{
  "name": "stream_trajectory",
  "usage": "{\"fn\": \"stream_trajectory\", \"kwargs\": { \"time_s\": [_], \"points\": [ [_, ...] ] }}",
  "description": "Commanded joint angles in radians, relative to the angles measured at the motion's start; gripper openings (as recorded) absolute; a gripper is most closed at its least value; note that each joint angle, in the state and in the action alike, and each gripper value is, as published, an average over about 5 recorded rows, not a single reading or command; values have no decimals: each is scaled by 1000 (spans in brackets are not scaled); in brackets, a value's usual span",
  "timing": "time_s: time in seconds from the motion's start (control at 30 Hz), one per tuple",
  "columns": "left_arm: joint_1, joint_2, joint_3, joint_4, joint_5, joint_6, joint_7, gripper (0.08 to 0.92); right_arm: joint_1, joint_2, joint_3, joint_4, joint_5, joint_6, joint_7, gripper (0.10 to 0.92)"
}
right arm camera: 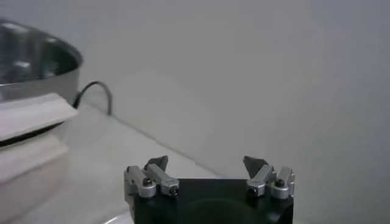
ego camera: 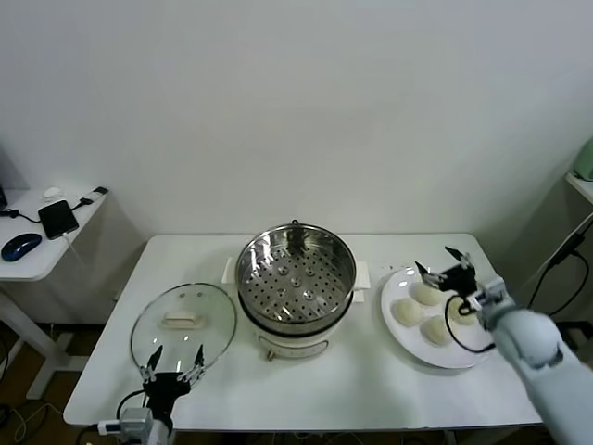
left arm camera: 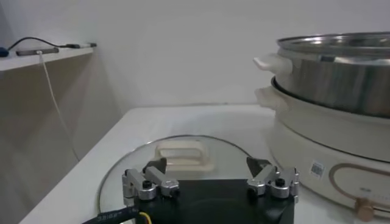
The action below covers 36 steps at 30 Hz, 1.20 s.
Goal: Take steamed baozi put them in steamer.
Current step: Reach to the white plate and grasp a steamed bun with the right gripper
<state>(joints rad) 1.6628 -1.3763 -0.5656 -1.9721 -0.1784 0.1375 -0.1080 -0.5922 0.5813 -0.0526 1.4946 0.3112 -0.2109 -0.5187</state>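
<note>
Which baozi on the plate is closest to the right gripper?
The far baozi, nearest the wall: the open right gripper hovers well above it. The others lie nearer the plate's front and sides.

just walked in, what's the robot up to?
Loading buns into the steamer, not started yet. All four buns sit on the plate to its right; the steamer tray is empty, with the lid off to its left. The right tool hovers open over the buns. The left tool waits open by the lid.
</note>
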Motion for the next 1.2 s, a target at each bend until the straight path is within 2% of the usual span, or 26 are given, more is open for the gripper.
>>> {"fn": "stream_trajectory", "kwargs": {
  "time_s": [0.03,0.13,0.23,0.43,0.63,0.8,1.2],
  "points": [
    [1,2,0,0,-4,-1,1,823,633,-296,-623,-167,-57,89,-474,823],
    [0,1,3,2,-4,-4,1,823,938,-266,-956,-279,-107,235,-661,823],
    [1,-2,8,5,-3,-8,1,823,1133,-192,-1184,-371,-125,293,-758,823],
    [7,-4,15,8,0,-17,1,823,1292,-9,-1465,-448,-91,242,-753,823],
    [8,-6,10,6,-1,-22,2,823,1175,121,-1463,-511,-55,133,-669,823],
    [11,-10,5,6,-1,-23,2,823,1016,216,-1356,-621,-55,89,-617,823],
    [-2,-26,10,34,8,-24,2,823,809,388,-1159,-870,-158,201,-606,823]
  ]
}}
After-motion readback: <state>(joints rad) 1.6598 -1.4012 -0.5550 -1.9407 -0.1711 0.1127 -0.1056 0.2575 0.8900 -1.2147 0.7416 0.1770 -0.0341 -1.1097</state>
